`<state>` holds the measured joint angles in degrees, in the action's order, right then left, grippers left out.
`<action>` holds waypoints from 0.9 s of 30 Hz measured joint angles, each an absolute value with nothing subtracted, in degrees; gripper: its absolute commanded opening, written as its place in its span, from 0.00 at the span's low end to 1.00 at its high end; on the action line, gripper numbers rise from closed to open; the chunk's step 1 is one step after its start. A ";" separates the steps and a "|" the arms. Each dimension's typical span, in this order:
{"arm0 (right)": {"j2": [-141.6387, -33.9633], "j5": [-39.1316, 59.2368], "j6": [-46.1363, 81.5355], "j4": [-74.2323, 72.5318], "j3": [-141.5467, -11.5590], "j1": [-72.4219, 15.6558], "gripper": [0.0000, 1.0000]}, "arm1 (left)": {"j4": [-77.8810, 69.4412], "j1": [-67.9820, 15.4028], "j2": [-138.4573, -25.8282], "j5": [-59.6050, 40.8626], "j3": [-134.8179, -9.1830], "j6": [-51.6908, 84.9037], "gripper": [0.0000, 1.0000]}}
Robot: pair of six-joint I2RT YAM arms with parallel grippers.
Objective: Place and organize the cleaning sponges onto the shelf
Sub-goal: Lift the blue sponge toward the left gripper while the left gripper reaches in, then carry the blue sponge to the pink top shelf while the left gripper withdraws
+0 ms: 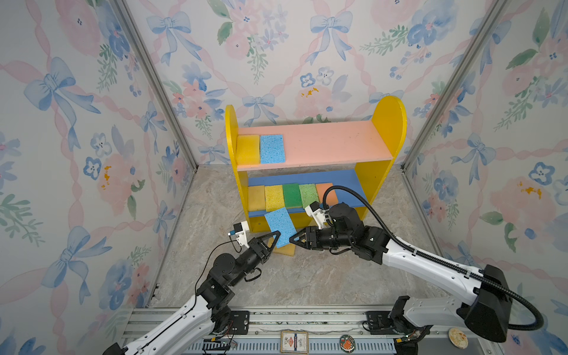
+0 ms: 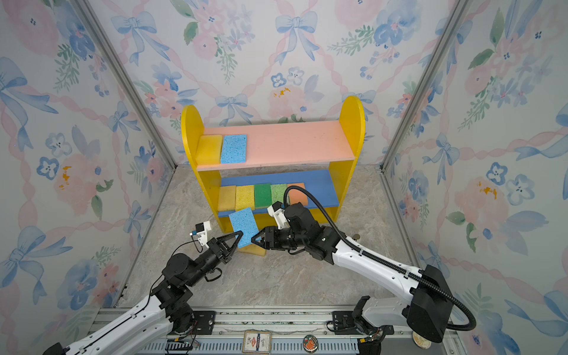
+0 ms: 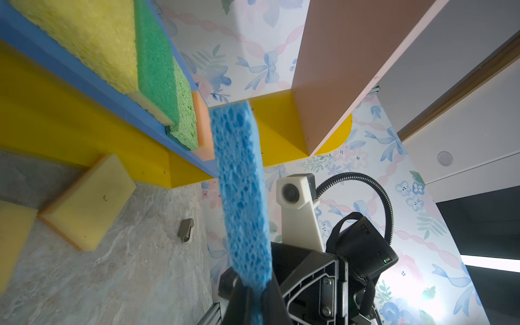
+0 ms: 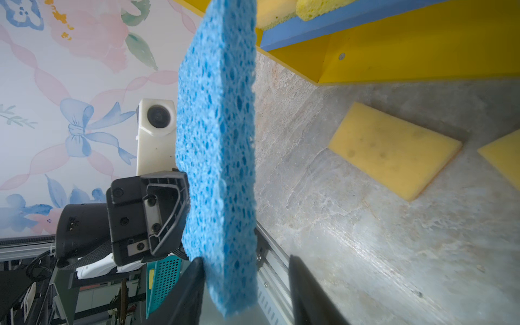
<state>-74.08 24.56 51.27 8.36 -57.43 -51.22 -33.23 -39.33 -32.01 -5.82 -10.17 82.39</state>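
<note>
Pinching the blue sponge [image 1: 280,226], the left gripper [image 1: 277,236] holds it before the shelf [image 1: 388,123] while the right gripper [image 1: 293,238] straddles its edge, jaws spread, 1 touching.

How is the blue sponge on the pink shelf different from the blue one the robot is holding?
The shelf blue sponge lies flat on the pink board, untouched; the held blue sponge hangs tilted in the air, pinched by the left gripper. Both are light blue, holey rectangles.
</note>
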 measured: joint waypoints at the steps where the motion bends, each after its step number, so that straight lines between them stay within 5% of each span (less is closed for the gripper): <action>1: -74.08 24.56 51.55 8.01 -57.43 -51.24 0.44 | -33.26 -39.33 -32.01 -5.78 -10.15 82.39 0.09; 14: -74.00 24.23 52.93 6.59 -57.43 -51.51 0.16 | -33.32 -39.29 -31.64 -5.85 -9.56 82.61 0.11; 27: -73.63 17.50 44.95 20.27 -68.38 -53.12 0.14 | -22.24 -33.80 -29.76 -10.70 -14.61 74.72 0.86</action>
